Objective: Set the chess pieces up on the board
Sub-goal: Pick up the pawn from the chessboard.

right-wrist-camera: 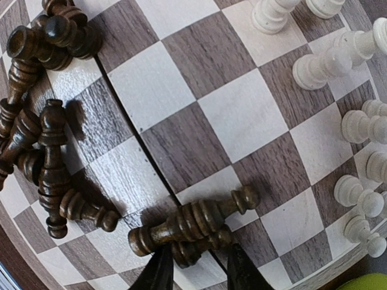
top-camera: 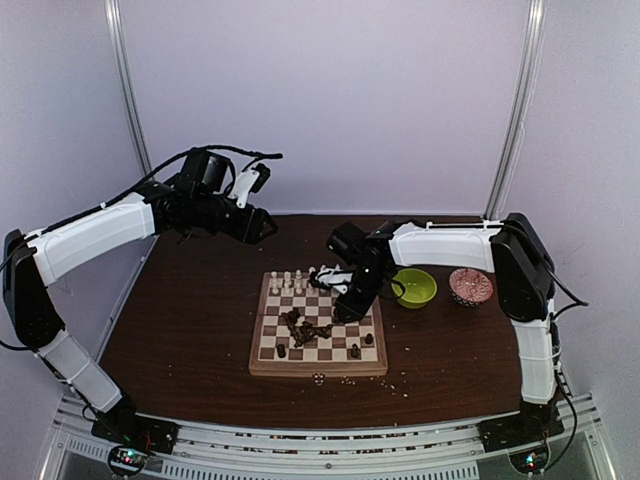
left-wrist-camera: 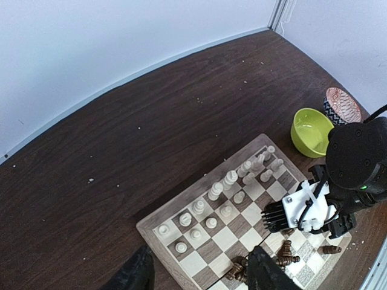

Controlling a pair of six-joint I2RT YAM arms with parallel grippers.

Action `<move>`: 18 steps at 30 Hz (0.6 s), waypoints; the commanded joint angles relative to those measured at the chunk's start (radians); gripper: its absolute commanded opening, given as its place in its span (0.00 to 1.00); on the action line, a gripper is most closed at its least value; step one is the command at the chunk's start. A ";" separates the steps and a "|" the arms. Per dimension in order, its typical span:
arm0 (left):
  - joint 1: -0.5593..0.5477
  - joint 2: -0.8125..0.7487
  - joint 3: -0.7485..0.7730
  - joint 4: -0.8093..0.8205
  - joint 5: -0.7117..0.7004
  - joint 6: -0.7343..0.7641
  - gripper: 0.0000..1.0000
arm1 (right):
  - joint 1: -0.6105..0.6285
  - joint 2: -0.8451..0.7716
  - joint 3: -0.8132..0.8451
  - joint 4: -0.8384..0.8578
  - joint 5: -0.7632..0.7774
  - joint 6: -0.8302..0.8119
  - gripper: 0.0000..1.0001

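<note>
Pale lilac wall (top-camera: pixel 330 100) at the back, dark brown table (top-camera: pixel 190 330) out front, and both arms are in play. The left arm (top-camera: pixel 90 240) sweeps high across the upper left of the overhead frame. The right arm (top-camera: pixel 450 245) comes in from the right edge and dips toward the centre.

Dead centre sits the board (top-camera: pixel 318 369), flat on the table. Just off its upper right corner is the lime-green bowl (top-camera: pixel 414 288), with the red patterned bowl (top-camera: pixel 470 287) a little further right.

Now the left claw (left-wrist-camera: pixel 199 275): in its own wrist view the two dark fingertips poke up from the bottom edge, spread wide. There's nothing between them, and it hangs in the air with the board below.

The right claw (right-wrist-camera: pixel 196 266) is the busy one, down low over the right half of the board. At the bottom centre of its wrist view the fingers are drawn in narrow, pinching a dark brown piece (right-wrist-camera: pixel 193 251) that lies on its side. A second fallen piece (right-wrist-camera: pixel 193 220) rests right against it, just above in the frame.

Along the board's top edge in the overhead view the cream-white pieces (top-camera: pixel 290 282) stand upright in two rows. In the middle of the board is a toppled dark heap (top-camera: pixel 305 325). A few upright dark pieces (top-camera: pixel 281 351) stand toward the bottom edge.

Pale crumbs (top-camera: pixel 345 380) dot the table just below the board.
</note>
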 commanded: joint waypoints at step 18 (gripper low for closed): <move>0.003 0.015 0.039 0.015 0.024 0.005 0.55 | -0.011 0.078 0.076 -0.031 -0.119 -0.039 0.25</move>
